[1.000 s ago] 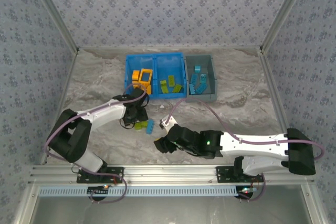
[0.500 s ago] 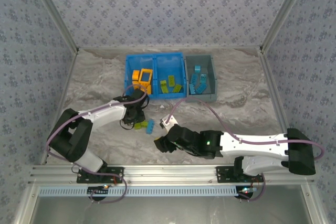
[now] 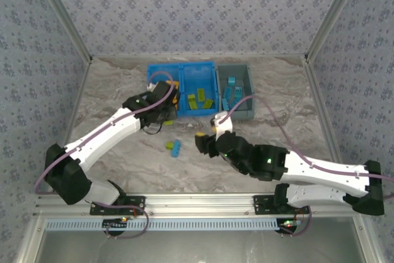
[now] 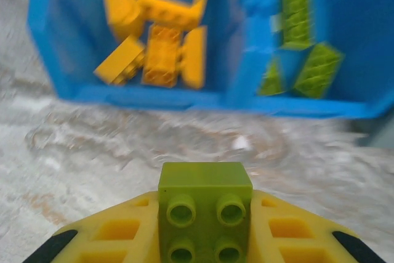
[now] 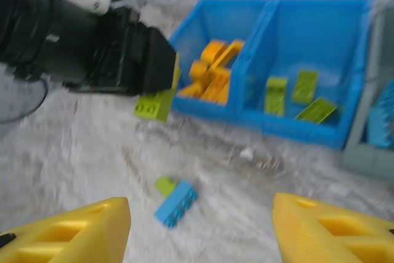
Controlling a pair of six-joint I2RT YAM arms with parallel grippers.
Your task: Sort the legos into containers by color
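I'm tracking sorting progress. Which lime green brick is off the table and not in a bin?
The green brick clamped in the left gripper, held in front of the blue bin; the others lie in that bin or on the table.

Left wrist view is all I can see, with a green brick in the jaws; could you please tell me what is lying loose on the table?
Observer: Two bricks lie side by side on the table: a lime green brick and a light blue brick.
Operator: Thank you. Where is the other arm?
Observer: The right gripper hangs open above the table, just right of that pair, holding nothing.
Operator: And where do blue ones go?
Observer: The grey bin, right of the blue bin, holds light blue bricks.
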